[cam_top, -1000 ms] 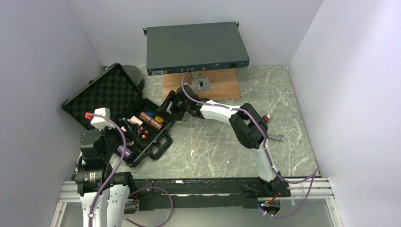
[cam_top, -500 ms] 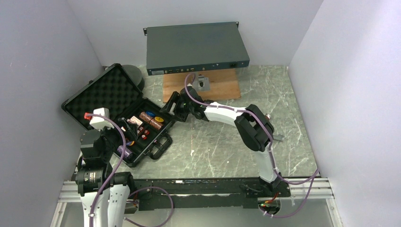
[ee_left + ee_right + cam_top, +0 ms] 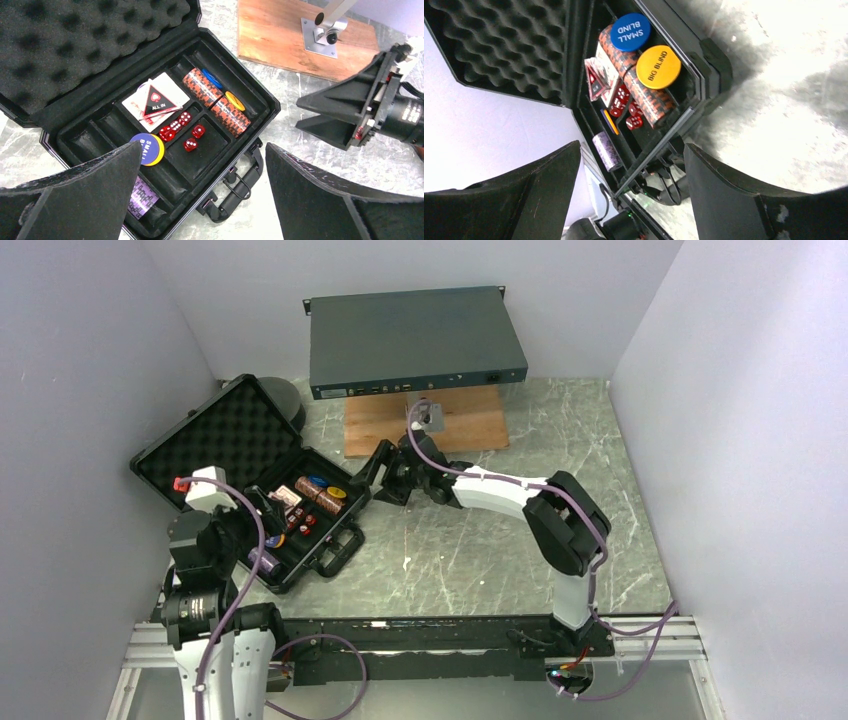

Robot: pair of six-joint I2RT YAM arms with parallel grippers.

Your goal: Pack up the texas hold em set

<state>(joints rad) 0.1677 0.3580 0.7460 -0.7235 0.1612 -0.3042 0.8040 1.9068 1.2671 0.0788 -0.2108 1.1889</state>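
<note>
The black case (image 3: 353,510) lies open at the left, its foam lid (image 3: 225,440) tilted back. In the left wrist view its tray (image 3: 267,105) holds two orange chip stacks (image 3: 220,100), a blue button (image 3: 212,78), a yellow button (image 3: 235,101), cards under an ALL IN marker (image 3: 157,102), several red dice (image 3: 182,130) and a purple chip stack (image 3: 140,197). My left gripper (image 3: 202,165) is open and empty above the case's tray. My right gripper (image 3: 375,472) is open and empty just right of the case, facing it; the case (image 3: 574,60) fills its wrist view.
A grey rack unit (image 3: 415,340) stands at the back on a wooden board (image 3: 460,425) with a metal bracket (image 3: 430,415). White walls close in the left, right and back. The marble table (image 3: 500,560) extends right of the case.
My right gripper has drawn back to the right, away from the case's right corner, and its elbow has swung right. The left arm has barely moved.
</note>
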